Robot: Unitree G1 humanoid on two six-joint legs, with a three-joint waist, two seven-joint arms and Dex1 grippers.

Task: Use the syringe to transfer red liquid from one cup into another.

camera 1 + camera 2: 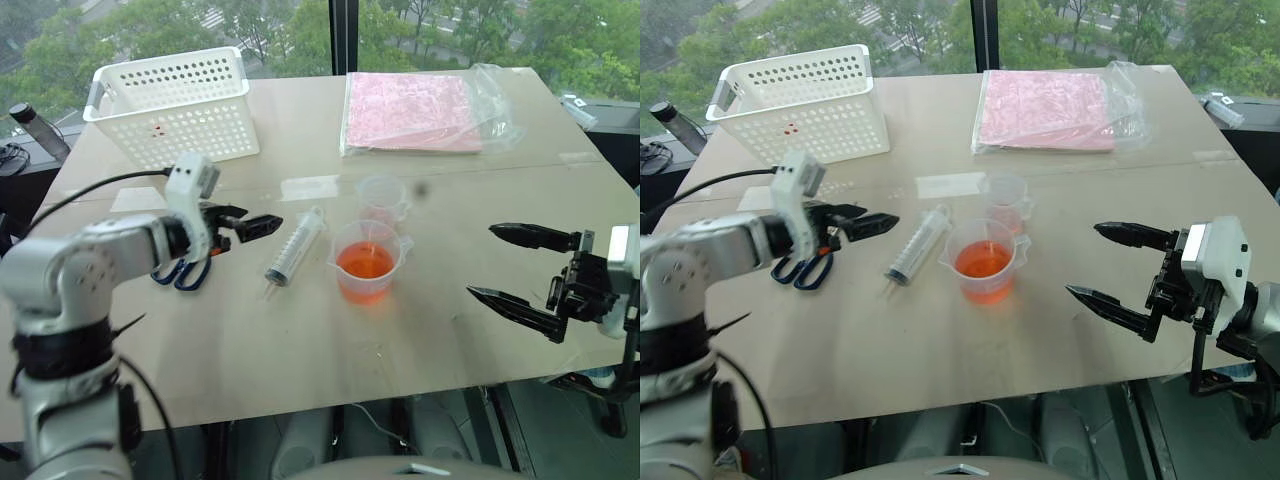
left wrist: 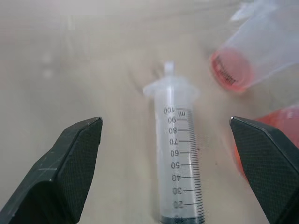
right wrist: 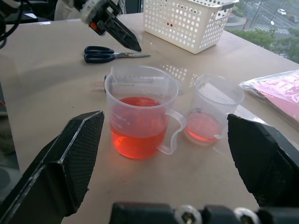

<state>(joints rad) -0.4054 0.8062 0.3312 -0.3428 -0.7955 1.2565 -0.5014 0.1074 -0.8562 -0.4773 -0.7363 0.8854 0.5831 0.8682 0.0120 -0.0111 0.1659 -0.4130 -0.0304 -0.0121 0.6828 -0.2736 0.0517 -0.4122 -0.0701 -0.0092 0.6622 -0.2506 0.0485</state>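
The syringe (image 1: 296, 245) lies flat on the tabletop (image 1: 300, 350), free of either gripper, its long axis running diagonally: the nozzle end points toward the robot and slightly to its left, the plunger end away and to the right, toward the cups. Just to its right stands the larger beaker (image 1: 367, 262), holding red liquid (image 1: 365, 262) to roughly half of its height; the smaller cup (image 1: 382, 199) sits directly behind the beaker, with a shallow layer of red at its bottom.

The left gripper (image 1: 250, 225) hovers just beside the syringe on its left, fingers spread wide and holding nothing. In the left wrist view the barrel runs straight up between the two fingertips, so the gripper appears lined up along the syringe's length rather than across it. The right gripper (image 1: 512, 265) hangs well apart on the far side of the cups, also fully open and empty, with the beaker and the small cup framed between its fingers in its wrist view.

The left arm is plainly the nearer one to the syringe. Judging by this layout, any pickup would turn on closing across the barrel, which likely calls for approaching from the left with the fingers straddling its width
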